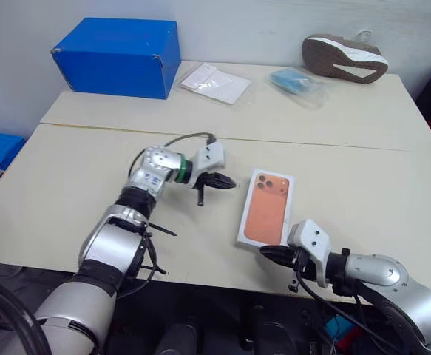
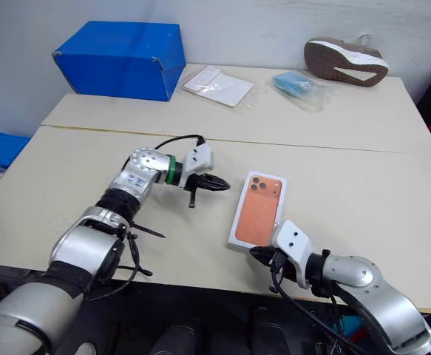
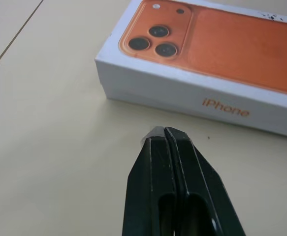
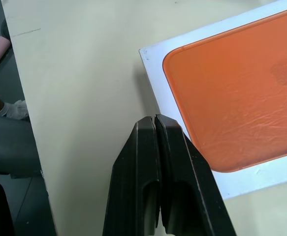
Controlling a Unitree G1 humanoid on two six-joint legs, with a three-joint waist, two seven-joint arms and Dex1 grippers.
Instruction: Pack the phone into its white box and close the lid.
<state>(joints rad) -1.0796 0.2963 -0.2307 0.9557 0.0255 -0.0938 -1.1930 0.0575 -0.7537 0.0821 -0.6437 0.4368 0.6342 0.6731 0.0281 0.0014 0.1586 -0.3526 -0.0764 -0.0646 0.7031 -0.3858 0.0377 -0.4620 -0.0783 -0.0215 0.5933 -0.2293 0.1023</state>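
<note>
Right now the box (image 1: 267, 207) lies flat on the counter (image 1: 75, 185), closed, its lid (image 3: 217, 44) on top showing a printed orange phone with three lenses. The real phone itself I cannot see; only the picture on the lid shows.

Left gripper (image 1: 226, 181) sits just beside the box's long left side, up near the corner with the printed lenses, pointing across toward it. Its jaws are pressed together with nothing between them. From the left wrist view the fingertips (image 3: 158, 135) hover a little short of the box's white side wall, the one with the orange lettering, and do not touch it.

Right gripper (image 1: 268, 254) is at the near end of the box, by the edge closest to the robot, close to the front edge of the counter. Its jaws are also closed and empty. In the right wrist view the fingers (image 4: 155, 147) lie next to the middle of the box's near end, their tips just beside the white border of the lid; whether they touch it I cannot tell.

So the box sits between the two grippers, one at its left side and one at its near end.

Farther back on the counter are a blue box (image 1: 119, 55), a clear bag with paper (image 1: 215, 81), a bag with something blue (image 1: 296, 81) and a shoe (image 1: 344, 59) lying sole up, all well apart from the grippers.
</note>
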